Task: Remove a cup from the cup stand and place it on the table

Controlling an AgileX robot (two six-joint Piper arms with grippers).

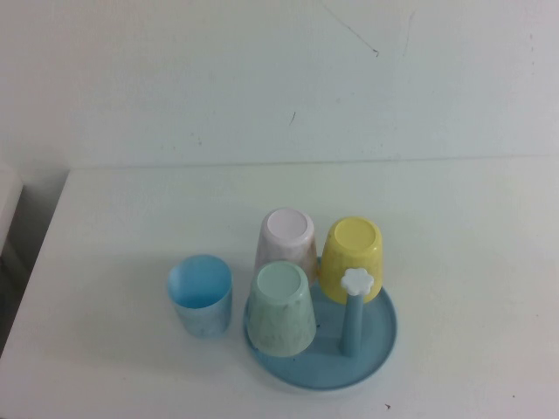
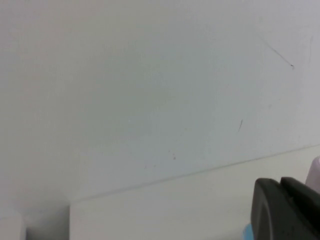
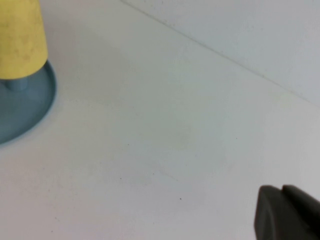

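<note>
Standing upright and mouth-up on the surface point(image 1: 454, 227), the cup point(image 1: 200, 295) sits back from the front edge, left of centre, just beside the left rim of the cup stand point(image 1: 371, 353). Three inverted cups occupy the stand: a mint-green cup point(image 1: 280, 308) at front left, a pink cup point(image 1: 286, 241) behind it, and a yellow cup point(image 1: 352, 256) at the right. One bare peg point(image 1: 352, 319) with a white flower-shaped knob point(image 1: 357, 283) rises in front of the yellow cup. A dark part of the left gripper point(image 2: 286, 210) shows in the left wrist view; a dark part of the right gripper point(image 3: 285, 212) shows over bare surface in the right wrist view. Both grippers are clenched, holding nothing.
</note>
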